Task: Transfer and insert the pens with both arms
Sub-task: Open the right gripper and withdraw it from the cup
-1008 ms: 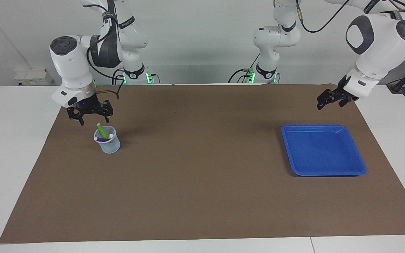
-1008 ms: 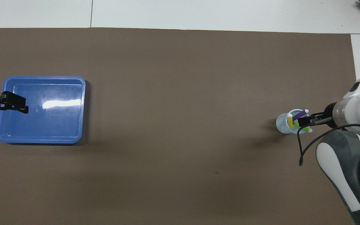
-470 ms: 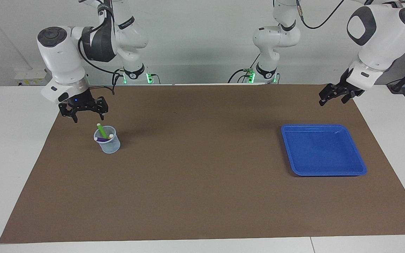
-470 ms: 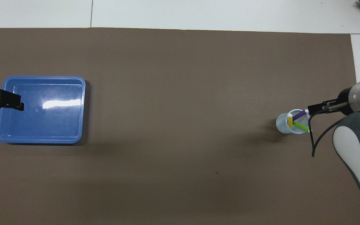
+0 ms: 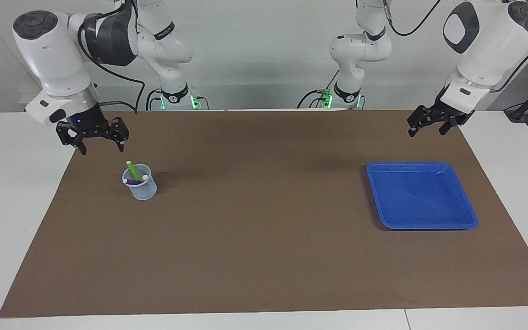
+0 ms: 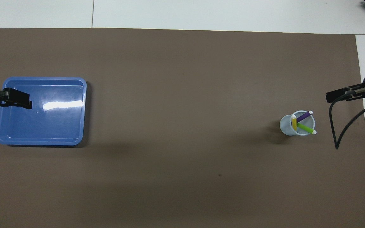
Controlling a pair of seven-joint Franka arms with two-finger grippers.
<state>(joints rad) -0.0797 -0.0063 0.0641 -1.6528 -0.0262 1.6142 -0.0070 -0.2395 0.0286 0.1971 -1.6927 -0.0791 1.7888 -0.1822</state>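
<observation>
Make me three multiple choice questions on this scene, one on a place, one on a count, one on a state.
1. Where are the pens?
A. in the cup
B. in the tray
C. on the mat

2. How many pens show?
A. one
B. two
C. three

3. How is the right gripper?
A. shut on a pen
B. open, holding nothing
C. shut on the cup

Key: 1 A, all stand in the cup, the tray holds none. 2 C, purple, green, yellow. 3 B, its fingertips are spread, up in the air beside the cup.
</observation>
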